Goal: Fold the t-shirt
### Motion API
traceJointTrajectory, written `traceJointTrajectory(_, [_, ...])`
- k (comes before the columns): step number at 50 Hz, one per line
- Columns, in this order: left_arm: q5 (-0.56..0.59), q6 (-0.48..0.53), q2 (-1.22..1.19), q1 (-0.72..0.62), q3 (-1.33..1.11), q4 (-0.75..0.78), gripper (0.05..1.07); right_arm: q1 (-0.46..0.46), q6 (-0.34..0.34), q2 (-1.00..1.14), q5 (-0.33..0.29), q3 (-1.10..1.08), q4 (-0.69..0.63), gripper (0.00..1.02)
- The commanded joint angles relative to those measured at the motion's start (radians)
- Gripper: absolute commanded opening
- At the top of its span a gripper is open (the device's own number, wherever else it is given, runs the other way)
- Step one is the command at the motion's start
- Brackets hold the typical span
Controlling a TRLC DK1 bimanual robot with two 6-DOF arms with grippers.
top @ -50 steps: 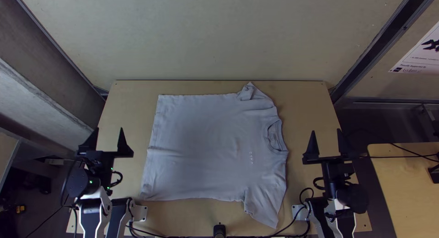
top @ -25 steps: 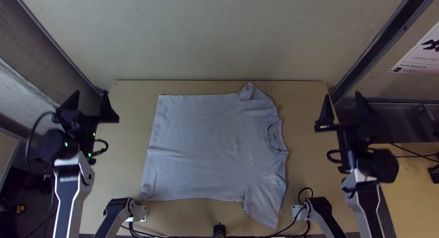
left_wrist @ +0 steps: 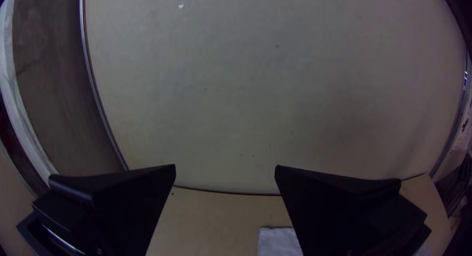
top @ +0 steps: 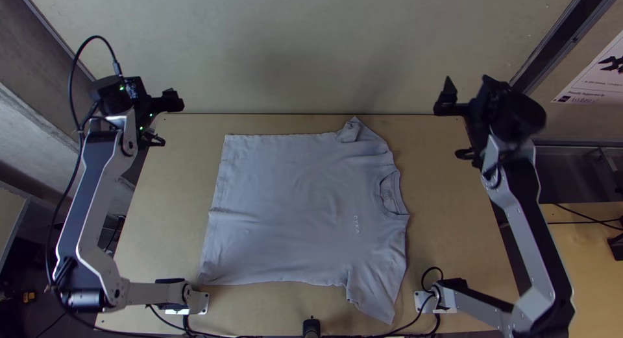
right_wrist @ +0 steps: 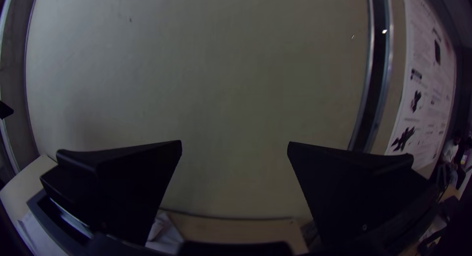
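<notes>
- Backed by a pale, flat wall panel, the light wooden, four-sided table is seen from above.
- The left gripper, black with wide flat fingers, is held near the table's far left corner; its fingers are spread wide, and wall and table are seen between them in the left wrist view.
- The right gripper, of the same black make, is held near the far right corner, its fingers likewise parted widely.
- Between the two arms, nearer the arms' bases than both grippers, a light grey cloth t-shirt is spread on the table. Its hem is turned toward the left arm, its round collar toward the right. The far sleeve is rumpled; the near sleeve is laid toward the near edge.
- Farther right, a white printed poster is mounted.
</notes>
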Motion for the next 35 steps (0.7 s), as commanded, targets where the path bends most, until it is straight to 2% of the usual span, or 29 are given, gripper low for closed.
traceJointTrajectory(1, [0.002,-0.071,0.048,-0.002,0.080,-0.011,1.02,0.020,0.064,0.102,0.009,0.105,-0.060,0.99])
traceJointTrajectory(9, [0.013,-0.081,0.142,-0.014,0.126,-0.048,1.02,0.030,0.129,0.234,0.009,0.212,-0.172,0.99])
traceJointTrajectory(20, [0.013,-0.091,0.378,-0.015,0.354,-0.354,1.02,0.045,0.213,0.388,0.009,0.341,-0.324,0.99])
traceJointTrajectory(28, [0.011,-0.106,0.474,-0.025,0.396,-0.388,1.01,0.057,0.297,0.438,0.007,0.372,-0.368,0.99])
traceJointTrajectory(35, [0.011,-0.109,0.566,-0.043,0.445,-0.417,0.95,0.076,0.320,0.455,0.004,0.373,-0.382,0.99])
